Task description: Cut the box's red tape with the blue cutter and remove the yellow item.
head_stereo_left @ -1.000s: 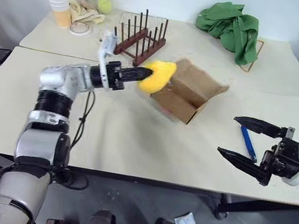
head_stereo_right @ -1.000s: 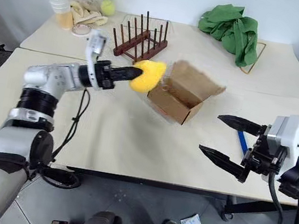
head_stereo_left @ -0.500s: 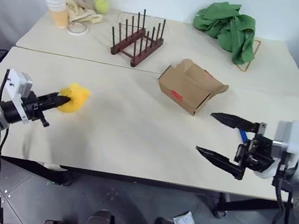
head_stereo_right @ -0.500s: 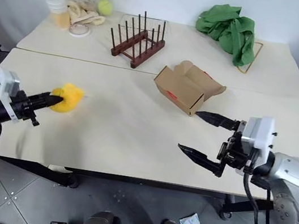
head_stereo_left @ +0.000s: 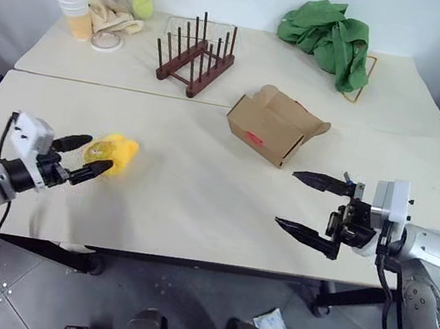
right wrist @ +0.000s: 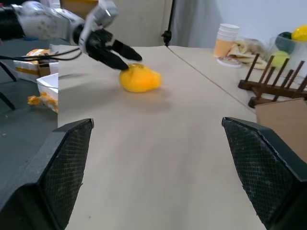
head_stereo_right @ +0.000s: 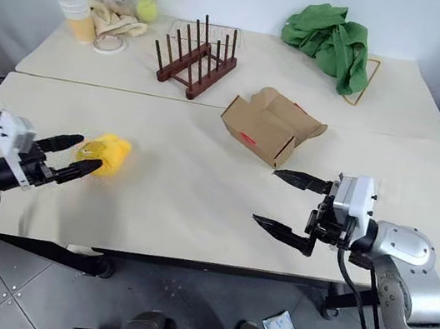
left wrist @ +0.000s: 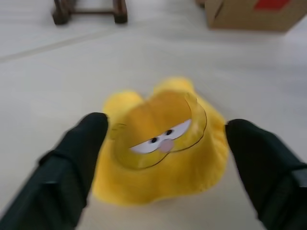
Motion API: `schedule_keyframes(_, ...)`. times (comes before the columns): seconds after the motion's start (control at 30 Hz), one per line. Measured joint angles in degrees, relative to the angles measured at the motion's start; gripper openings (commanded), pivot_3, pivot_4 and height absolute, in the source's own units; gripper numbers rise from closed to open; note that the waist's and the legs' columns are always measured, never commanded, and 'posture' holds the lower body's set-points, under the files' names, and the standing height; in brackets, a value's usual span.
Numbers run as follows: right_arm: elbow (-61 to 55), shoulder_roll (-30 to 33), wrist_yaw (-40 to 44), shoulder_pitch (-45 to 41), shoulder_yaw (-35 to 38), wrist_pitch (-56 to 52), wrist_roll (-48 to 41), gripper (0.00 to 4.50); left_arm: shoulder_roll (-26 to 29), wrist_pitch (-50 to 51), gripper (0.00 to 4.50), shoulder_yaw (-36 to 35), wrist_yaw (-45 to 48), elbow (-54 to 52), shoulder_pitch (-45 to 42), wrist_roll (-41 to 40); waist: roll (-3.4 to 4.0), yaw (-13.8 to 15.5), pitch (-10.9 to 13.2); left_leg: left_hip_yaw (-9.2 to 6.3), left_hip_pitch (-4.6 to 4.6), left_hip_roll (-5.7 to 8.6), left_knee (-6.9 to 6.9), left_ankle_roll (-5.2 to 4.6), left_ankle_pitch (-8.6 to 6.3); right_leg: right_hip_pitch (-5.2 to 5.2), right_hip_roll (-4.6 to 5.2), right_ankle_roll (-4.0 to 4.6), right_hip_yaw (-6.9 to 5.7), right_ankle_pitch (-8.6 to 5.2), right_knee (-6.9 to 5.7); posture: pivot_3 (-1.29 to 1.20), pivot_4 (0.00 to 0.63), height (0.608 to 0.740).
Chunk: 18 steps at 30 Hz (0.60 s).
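Counter (head_stereo_left: 197,203) carries all. Box (head_stereo_left: 275,126) sits approx mid-counter w/ flaps open, red tape (head_stereo_left: 253,137) on its near face. Yellow item (head_stereo_left: 112,152) lies on the counter nr the left edge, well apart from box. Left end effector (head_stereo_left: 82,156): fingers spread apart, one each side of the yellow item, not clamped on it. Right end effector (head_stereo_left: 308,205) nr the front edge, right side; fingers wide apart, holding nothing, pointing left.

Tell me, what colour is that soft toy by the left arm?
Bright yellow toy, with an orange cartoon face; clearest in the left wrist view.
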State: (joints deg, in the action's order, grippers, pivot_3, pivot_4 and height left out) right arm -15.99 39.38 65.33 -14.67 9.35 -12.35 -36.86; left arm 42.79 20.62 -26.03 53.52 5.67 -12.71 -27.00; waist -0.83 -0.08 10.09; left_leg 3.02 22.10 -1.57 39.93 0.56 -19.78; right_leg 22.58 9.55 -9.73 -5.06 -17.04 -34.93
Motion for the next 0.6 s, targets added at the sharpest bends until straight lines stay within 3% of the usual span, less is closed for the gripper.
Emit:
schedule_keyframes(0.17,5.1,1.2,0.9,-1.8,1.8,1.5,1.3,4.5,0.0,2.5,4.46,-7.3,-0.7,-2.6,7.4,-3.9,0.01,0.0,0.0,-0.01,-0.01,-0.04,-0.03,0.02,-0.01,0.01,0.0,0.04,-0.05,-0.02,-0.01,0.0,0.15,0.74)
schedule_keyframes(0.47,4.1,2.7,5.2,3.0,2.1,1.3,1.3,4.5,2.9,-2.2,4.46,-17.1,1.4,-5.5,23.4,-3.1,0.03,0.1,0.0,0.02,-0.02,-0.07,-0.03,0.03,-0.07,-0.02,-0.01,0.1,-0.08,-0.05,0.1,0.0,0.15,0.74)
schedule_keyframes(0.6,5.3,2.2,6.7,3.7,0.9,4.4,2.9,4.5,2.1,-3.1,4.46,-17.9,1.4,-8.5,28.6,-2.5,0.03,0.0,0.0,0.01,-0.03,-0.08,-0.03,0.02,-0.1,-0.04,-0.01,0.11,-0.08,-0.05,0.11,0.0,0.15,0.74)
